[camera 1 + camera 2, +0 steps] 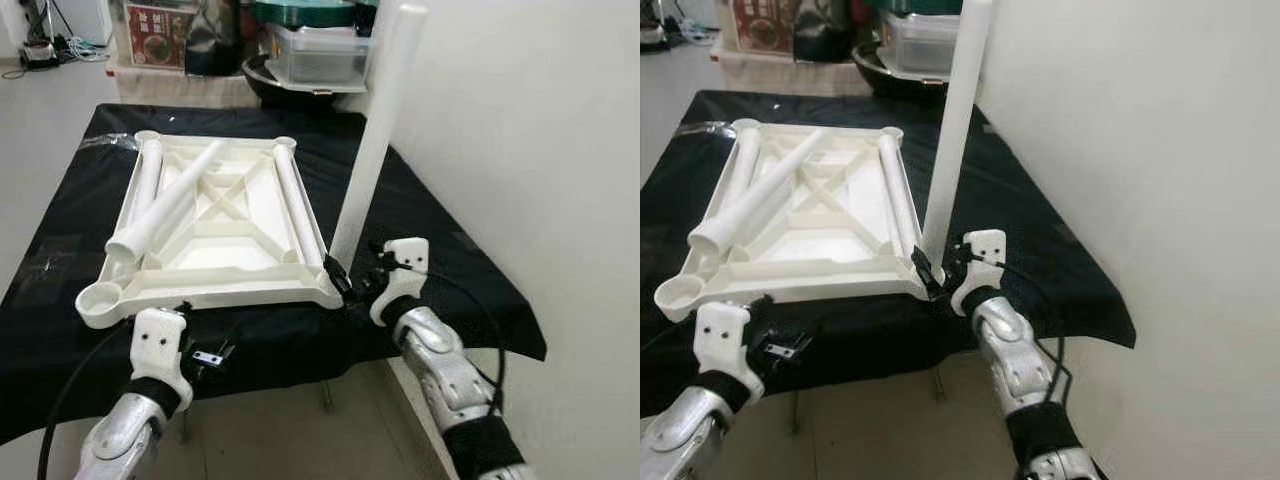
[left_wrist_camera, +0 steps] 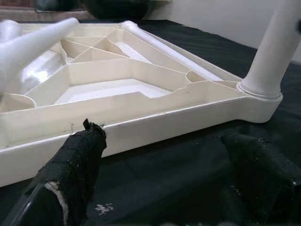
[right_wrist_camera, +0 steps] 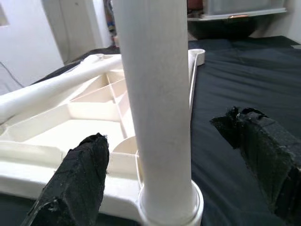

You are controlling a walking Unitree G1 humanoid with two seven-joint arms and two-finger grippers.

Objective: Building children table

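A white child's table top (image 1: 215,285) lies upside down on a black cloth (image 1: 420,215). One white leg (image 1: 375,140) stands upright in its near right corner socket (image 2: 261,92). My right gripper (image 1: 355,272) is at the base of that leg, open, a finger (image 3: 80,181) on either side with gaps to the tube. A loose leg (image 1: 165,205) lies slantwise across the ribs. Two more tubes lie along the left (image 1: 148,180) and right (image 1: 300,210) sides. My left gripper (image 2: 164,174) is open, low at the front rim with nothing in it.
The black-covered table (image 1: 60,300) ends just before my arms, with bare floor (image 1: 290,430) below. A white wall (image 1: 520,120) runs close along the right. Behind the table stand a clear lidded box (image 1: 320,55), a dark bowl (image 1: 275,85) and other clutter.
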